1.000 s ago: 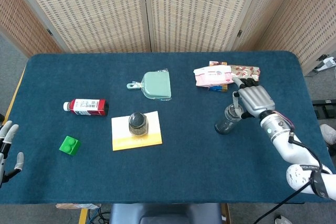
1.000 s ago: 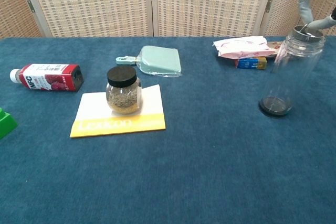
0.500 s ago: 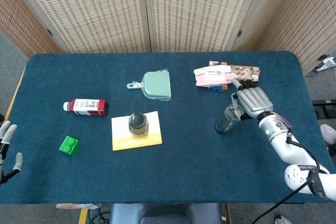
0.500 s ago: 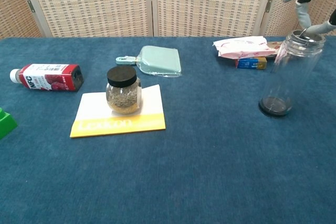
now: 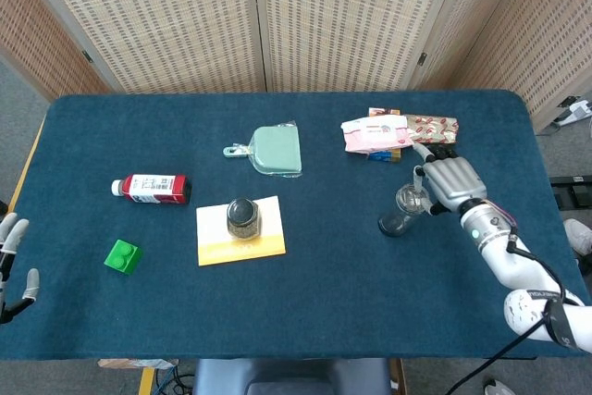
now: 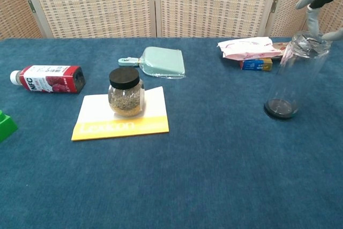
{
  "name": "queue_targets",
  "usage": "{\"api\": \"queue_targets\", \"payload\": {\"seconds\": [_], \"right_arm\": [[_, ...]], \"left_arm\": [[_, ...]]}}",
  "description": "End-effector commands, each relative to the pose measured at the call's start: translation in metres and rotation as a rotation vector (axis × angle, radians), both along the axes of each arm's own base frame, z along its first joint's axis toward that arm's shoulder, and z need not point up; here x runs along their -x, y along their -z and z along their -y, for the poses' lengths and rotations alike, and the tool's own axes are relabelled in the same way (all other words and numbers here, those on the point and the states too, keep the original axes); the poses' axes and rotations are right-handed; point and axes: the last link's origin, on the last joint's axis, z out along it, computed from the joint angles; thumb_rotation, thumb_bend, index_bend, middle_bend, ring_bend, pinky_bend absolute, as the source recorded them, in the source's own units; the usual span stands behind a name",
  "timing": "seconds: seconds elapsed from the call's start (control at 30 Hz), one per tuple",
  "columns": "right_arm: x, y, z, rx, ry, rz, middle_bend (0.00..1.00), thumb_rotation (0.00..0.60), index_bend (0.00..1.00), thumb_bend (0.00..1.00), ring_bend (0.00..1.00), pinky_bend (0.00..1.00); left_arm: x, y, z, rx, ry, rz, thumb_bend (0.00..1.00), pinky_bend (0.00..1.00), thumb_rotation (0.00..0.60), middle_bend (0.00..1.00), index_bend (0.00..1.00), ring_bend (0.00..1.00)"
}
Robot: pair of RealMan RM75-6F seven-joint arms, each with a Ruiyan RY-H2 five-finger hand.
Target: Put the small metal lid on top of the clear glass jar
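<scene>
Nearest the robot and well apart from the jar (image 6: pixel 297 76), the left hand (image 5: pixel 11 264) hangs off the table's (image 5: pixel 333 302) edge, fingers apart and holding nothing (no part in this one). On to the jar: it stands upright, long axis vertical, in front of the snack packets (image 5: pixel 375 134). The right hand (image 5: pixel 448 180) is the near one, just beside and above the jar's mouth on the far-right side. The lid (image 6: pixel 310 39) looks seated on the rim, though glare makes that hard to confirm. Fingers loosely curled, tips at the rim; I cannot tell whether they pinch the lid.
</scene>
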Motion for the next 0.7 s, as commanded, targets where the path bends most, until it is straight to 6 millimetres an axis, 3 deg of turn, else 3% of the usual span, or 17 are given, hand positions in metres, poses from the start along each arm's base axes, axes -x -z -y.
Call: {"api": "queue_targets", "payload": {"seconds": [0.03,0.33,0.7], "right_arm": [[-0.001,0.000,0.000,0.000,0.000,0.001,0.00,0.600,0.41,0.38,0.00,0.00],[-0.009,-0.010,-0.003,0.020,-0.006,0.055,0.00,0.600,0.35,0.38,0.00,0.00],[-0.011,-0.047,-0.021,0.092,-0.026,0.141,0.00,0.600,0.33,0.37,0.00,0.00]], "left_arm": [[0.000,-0.001,0.000,-0.002,0.004,0.001,0.50,0.00,0.600,0.00,0.00,0.00],[0.000,-0.001,0.001,-0.004,0.002,-0.004,0.50,0.00,0.600,0.00,0.00,0.00],[0.000,0.002,0.000,-0.005,0.000,-0.021,0.50,0.00,0.600,0.00,0.00,0.00]]}}
